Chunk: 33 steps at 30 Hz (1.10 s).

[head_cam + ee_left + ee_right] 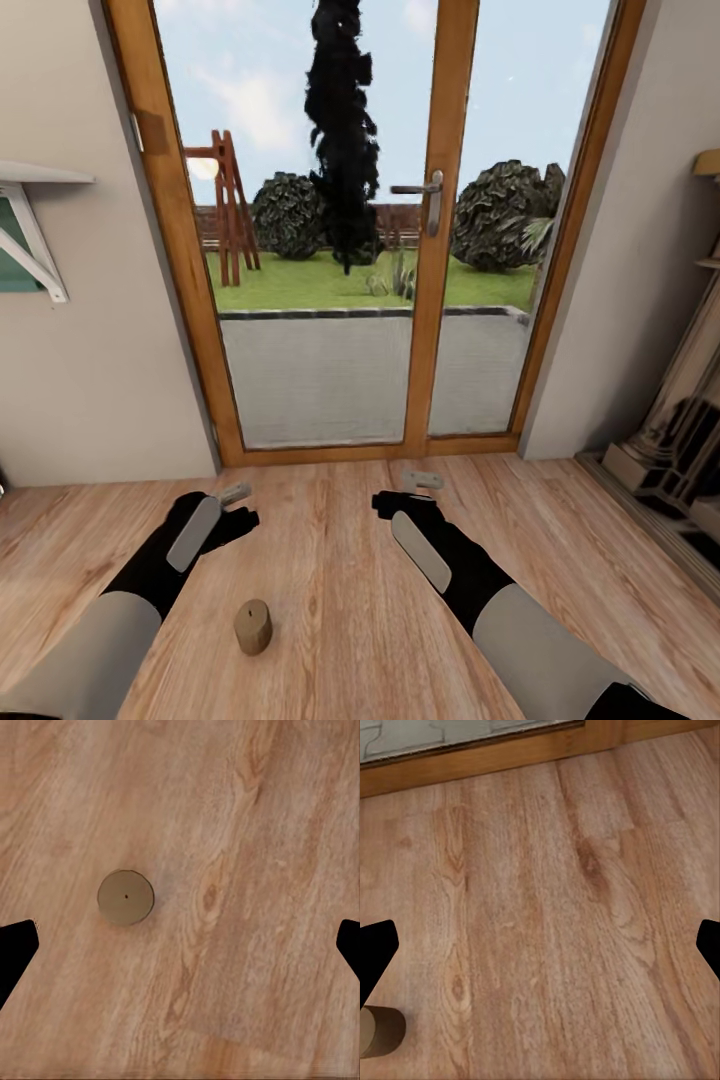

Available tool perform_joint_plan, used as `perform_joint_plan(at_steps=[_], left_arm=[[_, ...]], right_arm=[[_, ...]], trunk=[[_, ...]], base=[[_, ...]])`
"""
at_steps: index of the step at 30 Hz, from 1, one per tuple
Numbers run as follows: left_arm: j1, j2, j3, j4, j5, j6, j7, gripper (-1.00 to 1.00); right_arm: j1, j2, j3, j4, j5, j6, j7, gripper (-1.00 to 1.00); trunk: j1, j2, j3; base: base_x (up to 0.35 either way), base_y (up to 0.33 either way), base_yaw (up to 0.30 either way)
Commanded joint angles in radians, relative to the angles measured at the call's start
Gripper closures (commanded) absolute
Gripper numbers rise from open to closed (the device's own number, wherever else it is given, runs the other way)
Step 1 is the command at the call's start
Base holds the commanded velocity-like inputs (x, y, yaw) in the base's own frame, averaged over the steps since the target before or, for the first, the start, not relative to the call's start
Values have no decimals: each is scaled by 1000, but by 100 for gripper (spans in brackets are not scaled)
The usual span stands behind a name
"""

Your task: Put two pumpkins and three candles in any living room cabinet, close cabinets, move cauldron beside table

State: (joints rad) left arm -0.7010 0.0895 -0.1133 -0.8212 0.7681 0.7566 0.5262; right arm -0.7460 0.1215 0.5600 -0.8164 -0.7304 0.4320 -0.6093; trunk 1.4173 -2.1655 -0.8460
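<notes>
Hanging wide apart, the fingers of the left gripper (180, 945) hold nothing above the wooden floor (330, 560), and the right gripper (540, 945) is spread open and empty as well. One candle (253, 627) stands upright on the floor between the two arms, nearer the left one, well short of either gripper. Beyond stands a glazed door (340, 230) with a wood frame.

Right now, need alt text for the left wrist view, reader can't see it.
One candle stands upright on a wood-plank floor, seen from straight above with its tiny wick at the centre. The left gripper hangs over the floor with jaws wide apart and empty, dark fingertips at opposite edges; the candle sits nearer one fingertip, touching neither.
</notes>
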Motion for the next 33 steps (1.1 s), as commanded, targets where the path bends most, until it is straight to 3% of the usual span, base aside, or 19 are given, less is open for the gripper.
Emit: perform_joint_plan(at_steps=[1, 6, 10, 14, 19, 20, 33], left_arm=[[-18, -2, -3, 38, 10, 0, 10, -100], [-76, -31, -3, 219, 6, -16, 0, -100], [-82, -39, -7, 360, 6, -164, -13, -100], [-83, -35, -12, 379, 3, -199, -44, -100], [-83, -32, -26, 379, 1, -209, -57, -100], [-83, -32, -27, 376, 1, -210, -57, -100], [-83, -22, -31, 379, 1, -244, -63, -100]], right_arm=[[-1, -1, 3, -1, -7, 4, -11, -100], [-1, -3, 0, -1, -8, 10, -15, -100], [-1, -3, 0, -4, -10, 14, -14, -100], [-1, -3, -1, -83, -11, 16, -14, -100], [4, -14, -9, -424, -25, 118, -15, -100], [5, -15, -10, -451, -24, 134, -15, -100], [7, -19, -12, -500, -23, 161, -15, -100]], trunk=[[0, -1, -1], [0, -1, -1], [0, -1, -1], [0, -1, -1], [0, -1, -1], [4, -8, -4], [54, -99, -45]], base=[[0, 0, 0], [0, 0, 0], [0, 0, 0], [0, 0, 0], [0, 0, 0], [0, 0, 0], [0, 0, 0]])
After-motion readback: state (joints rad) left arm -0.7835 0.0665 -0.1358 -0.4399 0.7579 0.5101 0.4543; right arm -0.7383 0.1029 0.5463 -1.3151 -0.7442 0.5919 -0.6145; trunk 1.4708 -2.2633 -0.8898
